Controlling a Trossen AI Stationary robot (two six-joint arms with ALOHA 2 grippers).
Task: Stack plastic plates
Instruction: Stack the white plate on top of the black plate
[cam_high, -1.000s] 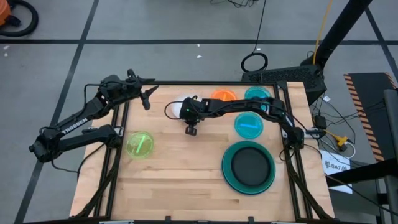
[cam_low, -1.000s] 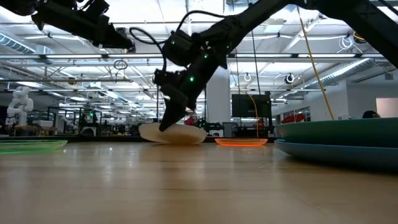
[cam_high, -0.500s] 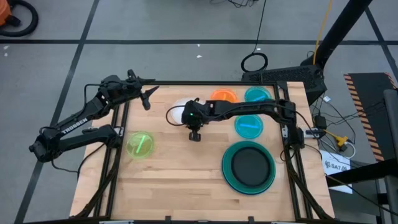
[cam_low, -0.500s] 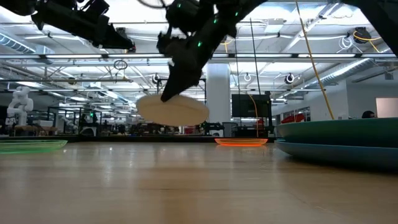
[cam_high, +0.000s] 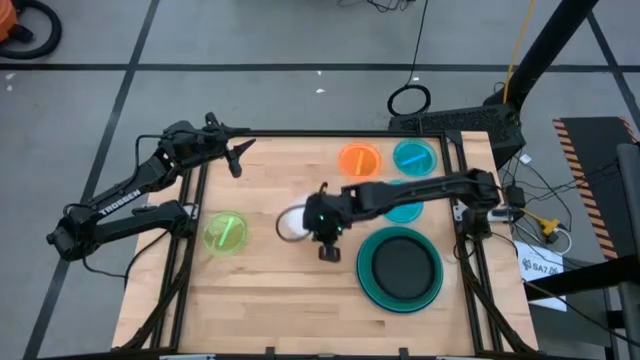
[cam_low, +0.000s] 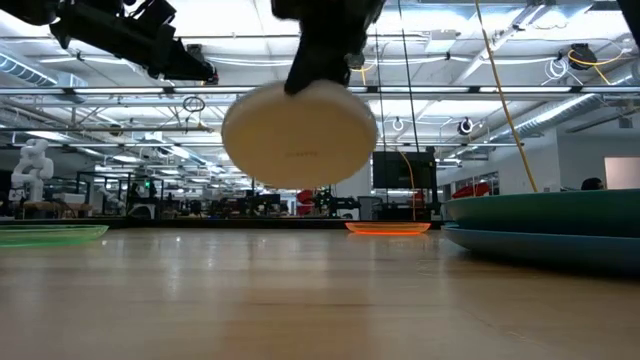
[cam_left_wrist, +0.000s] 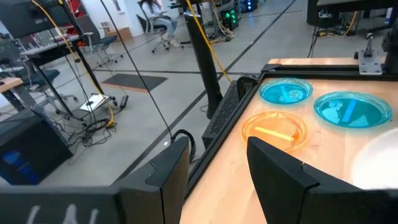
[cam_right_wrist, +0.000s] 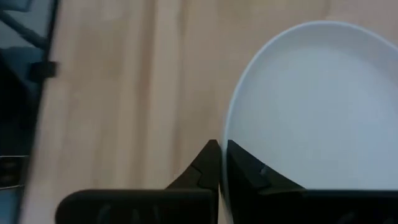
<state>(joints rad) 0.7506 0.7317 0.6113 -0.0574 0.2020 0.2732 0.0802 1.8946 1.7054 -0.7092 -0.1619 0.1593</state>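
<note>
While the right gripper (cam_high: 318, 222) carries the white plate (cam_high: 291, 224) above mid-table, its jaws are clamped on the plate's rim, as the right wrist view shows by the fingers (cam_right_wrist: 214, 163) meeting at the edge. To complete the carry well, the plate should probably be kept level, brought over the black plate (cam_high: 401, 265) nested in the teal plate (cam_high: 370, 284) at near right, and lowered before release. The low view alone shows the white plate (cam_low: 298, 134) clear of the table (cam_low: 300, 300); the high and low views both place the lime green plate (cam_high: 224, 232) at left. The left gripper (cam_left_wrist: 217, 165) waits at the far left, jaws apart, empty.
</note>
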